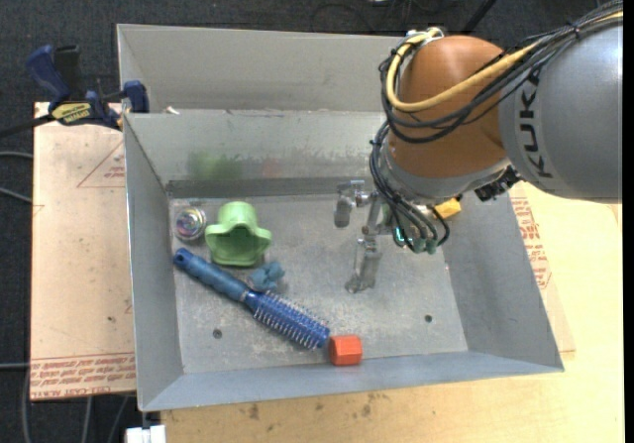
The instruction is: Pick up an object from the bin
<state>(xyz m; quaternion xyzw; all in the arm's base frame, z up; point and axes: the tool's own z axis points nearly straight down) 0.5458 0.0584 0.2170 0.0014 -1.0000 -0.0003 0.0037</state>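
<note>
The gripper (350, 251) is seen low inside the grey metal bin (495, 302). It hangs under the round orange cover (446, 99) at the end of the arm (584, 114). Yellow and black cables (394, 74) are wound over that cover. The two metal fingers (364, 268) are held apart. One finger is seen nearer the back wall and the other nearer the front. Bare bin floor is seen between them, so no thing is held.

Most of the loose things are found away from the gripper, toward the left side of the view or the front wall. One thing lying near the gripper is a small blue-grey lump (265, 276), to the left of the lower finger and clear of it. Just past that lump, a long blue brush (253, 300) is laid flat on the floor. Its handle is pointed up and away from the gripper, and its bristle end is pointed toward the front wall. The lump is seen right beside the middle of the brush.

Farther from the gripper, above the brush, a light green cup-like toy (238, 233) is set on the floor. Farther still, a small shiny round thing (188, 223) is seen just beside the green toy, close to the left wall.

A small orange block (345, 350) is placed below the gripper in the view, close to the front wall. It is just beside the bristle end of the brush and well apart from the fingers.
</note>
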